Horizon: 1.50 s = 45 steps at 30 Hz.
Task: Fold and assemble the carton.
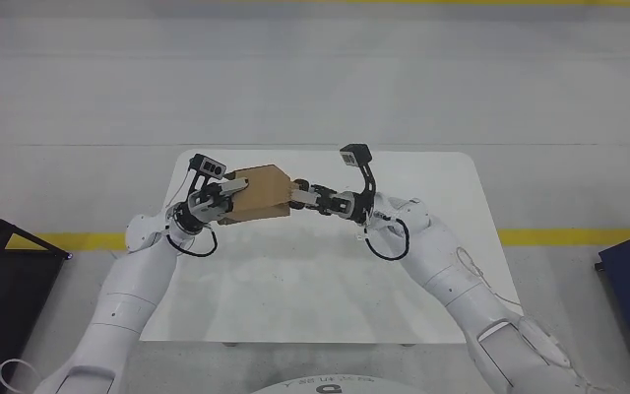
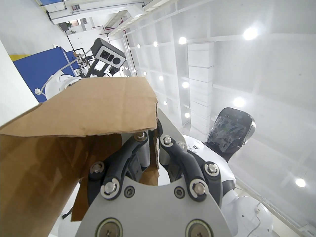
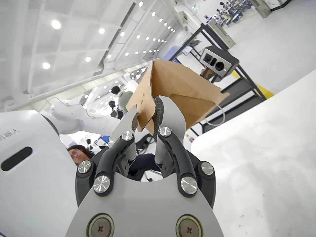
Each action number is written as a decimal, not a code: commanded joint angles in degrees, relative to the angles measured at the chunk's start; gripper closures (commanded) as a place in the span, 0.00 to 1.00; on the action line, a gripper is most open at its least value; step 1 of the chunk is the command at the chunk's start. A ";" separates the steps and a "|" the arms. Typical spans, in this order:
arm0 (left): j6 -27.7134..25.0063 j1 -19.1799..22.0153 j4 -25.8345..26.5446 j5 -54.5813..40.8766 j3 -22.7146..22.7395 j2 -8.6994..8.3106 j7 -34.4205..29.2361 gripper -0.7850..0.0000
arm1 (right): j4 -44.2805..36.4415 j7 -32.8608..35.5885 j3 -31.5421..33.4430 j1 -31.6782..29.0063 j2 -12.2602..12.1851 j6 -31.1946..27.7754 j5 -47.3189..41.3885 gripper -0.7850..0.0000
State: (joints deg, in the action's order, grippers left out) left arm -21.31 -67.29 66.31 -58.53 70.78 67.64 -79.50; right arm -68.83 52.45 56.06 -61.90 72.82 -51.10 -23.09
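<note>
Holding the carton (image 1: 258, 193) with the left gripper over the far part of the white table (image 1: 325, 286), nearer its left side. In both wrist views it appears lifted off the tabletop, not resting on it.

Carton: plain brown corrugated board, partly erected. Panels stand at angles to each other and form a hollow body. One end is unclosed, with ragged flap edges.

Left gripper (image 1: 228, 189): fingers pinched together on a cardboard edge at the carton's left end. In the left wrist view the board (image 2: 86, 107) passes between the gripper's (image 2: 154, 144) closed fingers.

Right gripper (image 1: 295, 192): at the opposite end, fingers partly open. In the right wrist view a torn-edged flap of the carton (image 3: 177, 85) sits between the gripper's (image 3: 147, 114) two fingers, which stand apart and do not grip it.

Step in hand (judgement): body squared up and steadied; end flaps not yet folded shut. Early to middle of the task.

Next move (judgement): one gripper must press a flap inward while the other keeps the body square. Release risks the box collapsing back flat or tipping; setting it on the table first would help.

Contents: the hollow seen in the right wrist view shows bare cardboard walls and one inner flap; nothing inside that I can make out.
</note>
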 commanded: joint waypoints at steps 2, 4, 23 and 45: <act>-0.16 -0.23 0.24 0.39 0.09 0.05 0.00 1.00 | -1.09 -4.00 0.41 -0.89 -0.04 -0.30 6.86 0.58; -0.16 -0.33 0.39 0.57 0.13 0.09 0.11 1.00 | -2.00 -6.51 0.64 -1.53 -0.03 -0.26 9.78 0.51; -1.96 -0.81 0.68 4.04 0.65 0.35 1.08 1.00 | -6.08 -15.77 3.29 -6.15 -1.00 -4.32 16.81 0.13; -3.30 -1.36 2.11 8.57 0.30 0.46 2.65 1.00 | -6.94 -20.30 4.00 -6.08 -1.61 3.81 22.26 0.09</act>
State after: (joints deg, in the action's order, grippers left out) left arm -24.62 -68.63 68.40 -49.93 71.04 68.10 -76.77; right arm -75.78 32.32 60.20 -68.16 71.18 -48.16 -1.24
